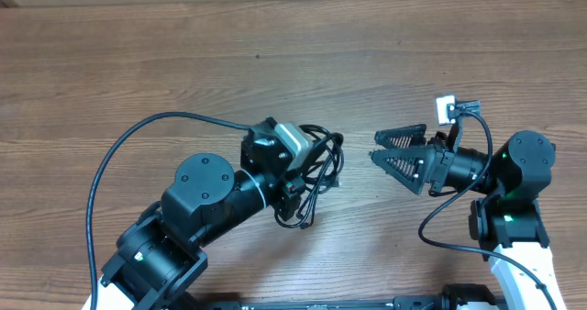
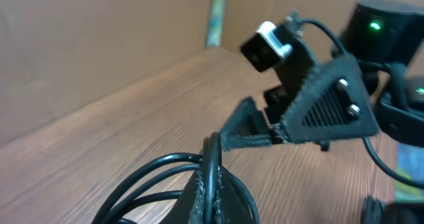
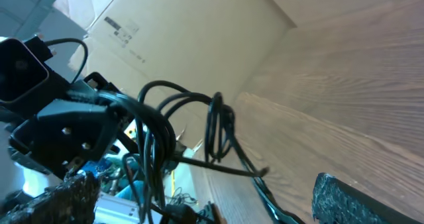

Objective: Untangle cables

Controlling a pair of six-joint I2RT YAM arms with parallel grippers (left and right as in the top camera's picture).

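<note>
The cables (image 2: pixel 211 161) hang in a loose bundle of loops near the middle of the counter (image 1: pixel 183 62), slightly toward its near side. The left claw (image 1: pixel 310 166) is pinched tight on them, and the loops spill to the right of and nearer than its fingers.

Just right of the bundle, across a small gap, the right claw (image 1: pixel 374 146) points left at it with its jaws spread wide and nothing between them. It does not touch the cords. A small camera (image 1: pixel 447 108) sits on its wrist at the far side.

The left arm's thick black wire (image 1: pixel 101 172) arcs out over the counter to the left. A similar wire (image 1: pixel 431 227) loops beside the right arm (image 1: pixel 523 163) near the front edge. The two arms crowd the near side.

The far half of the counter is bare wood up to a plain brown wall (image 2: pixel 86 32).
</note>
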